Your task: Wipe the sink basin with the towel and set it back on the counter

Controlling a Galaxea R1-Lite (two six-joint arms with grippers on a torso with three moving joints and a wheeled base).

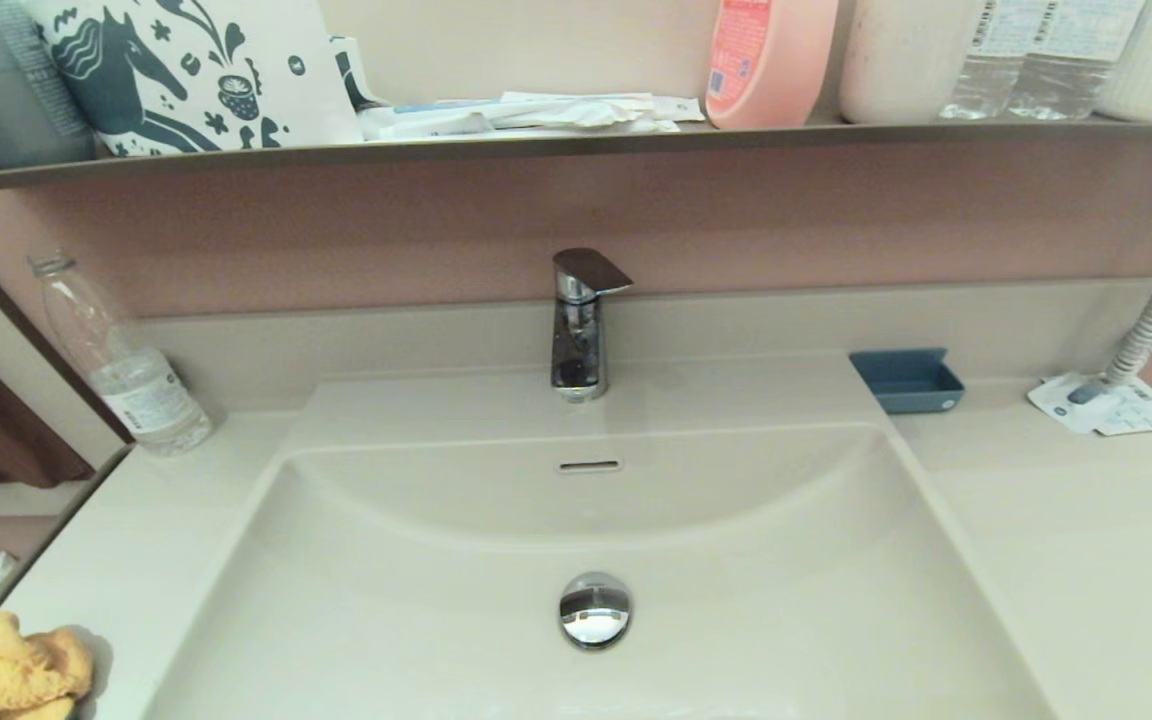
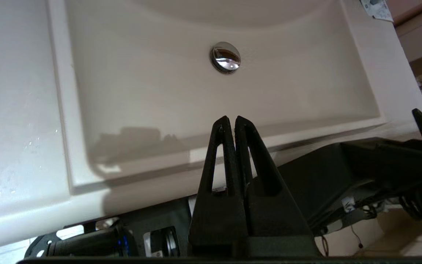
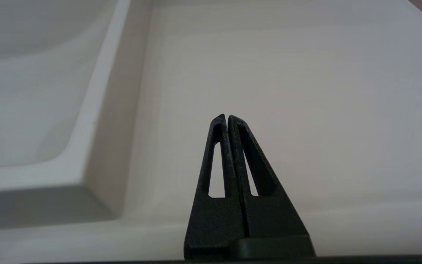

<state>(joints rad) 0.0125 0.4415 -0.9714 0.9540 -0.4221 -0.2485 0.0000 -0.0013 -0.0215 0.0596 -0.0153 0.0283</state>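
Fingers pressed together on our left gripper and right gripper, both low, holding nothing; the towel lies apart on the counter's left corner.

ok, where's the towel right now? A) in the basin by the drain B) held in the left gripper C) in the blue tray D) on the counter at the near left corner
D: the towel lies on the counter at the near left, beside the sink basin; the left gripper and right gripper are both shut and hold nothing.
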